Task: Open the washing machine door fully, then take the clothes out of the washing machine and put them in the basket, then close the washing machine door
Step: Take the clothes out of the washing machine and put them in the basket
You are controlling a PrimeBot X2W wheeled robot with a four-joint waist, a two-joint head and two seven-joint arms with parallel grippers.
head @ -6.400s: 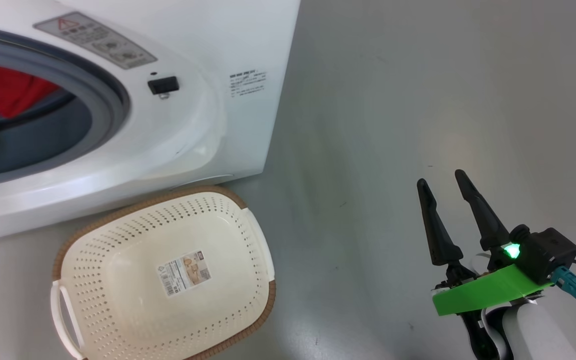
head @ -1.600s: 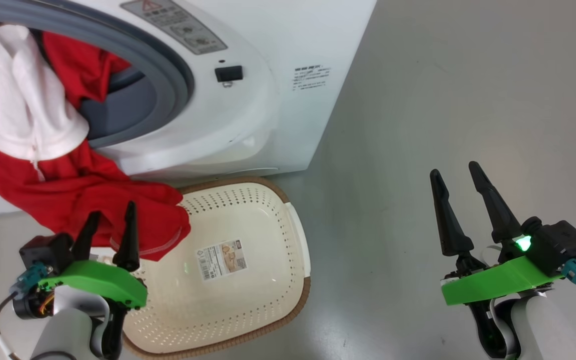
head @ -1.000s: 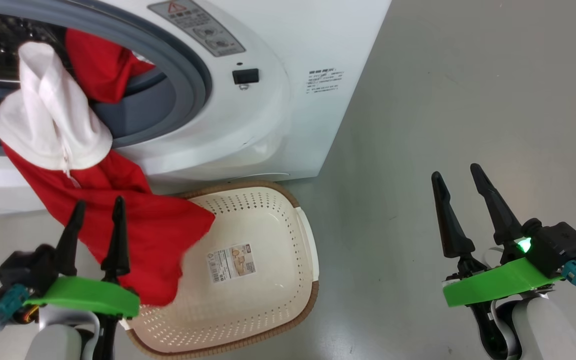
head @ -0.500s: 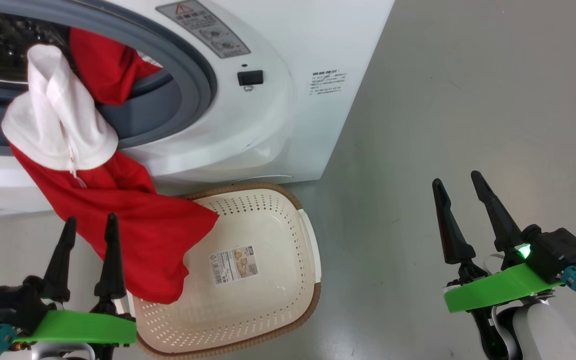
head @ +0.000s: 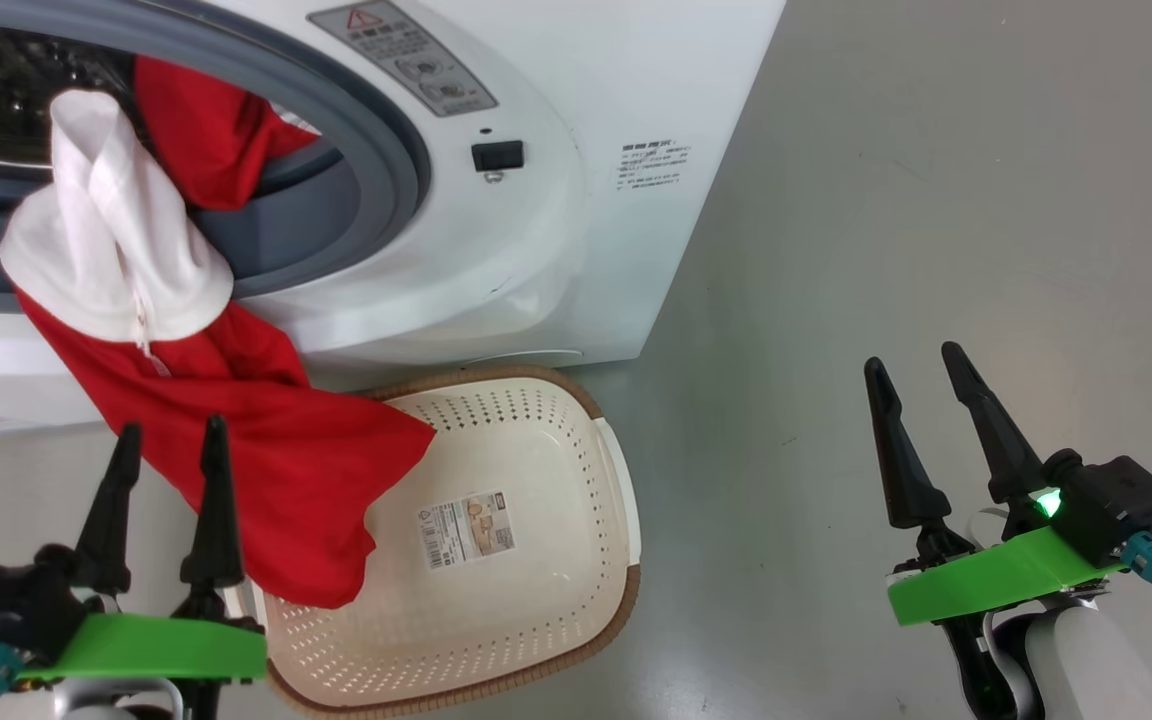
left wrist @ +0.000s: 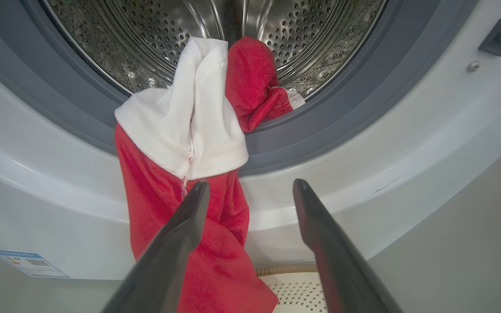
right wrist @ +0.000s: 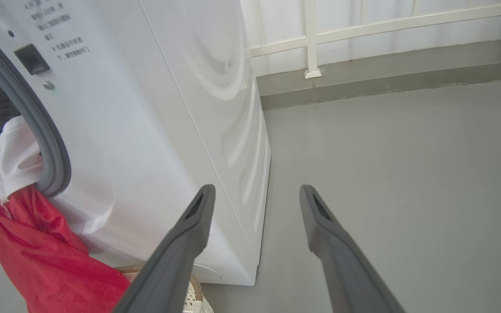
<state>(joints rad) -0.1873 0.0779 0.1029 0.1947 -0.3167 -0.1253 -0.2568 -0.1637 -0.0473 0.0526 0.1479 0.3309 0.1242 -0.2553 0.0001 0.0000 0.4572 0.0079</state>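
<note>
The red clothes (head: 266,450) with a white panel hang out of the washing machine (head: 536,230). Their top lies over the grey ring, and their lower end droops over the left part of the cream basket (head: 556,450). In the left wrist view the clothes (left wrist: 181,143) run from the steel drum (left wrist: 146,34) down past the lip. My left gripper (head: 170,430) stands open just in front of the hanging red fabric, holding nothing. Off to the right, my right gripper (head: 911,358) is open over bare floor. The washing machine door is out of view.
The basket stands on the grey floor against the washer's front, with a sticker (head: 466,528) on its bottom. A white railing (right wrist: 311,39) and a low grey kerb run behind the washer. Open floor (head: 936,200) lies to the washer's right.
The clothes were pulled from inside the drum over the lip toward the basket. My left gripper has let them go and drawn back low. The head view shifted. The right arm stayed put.
</note>
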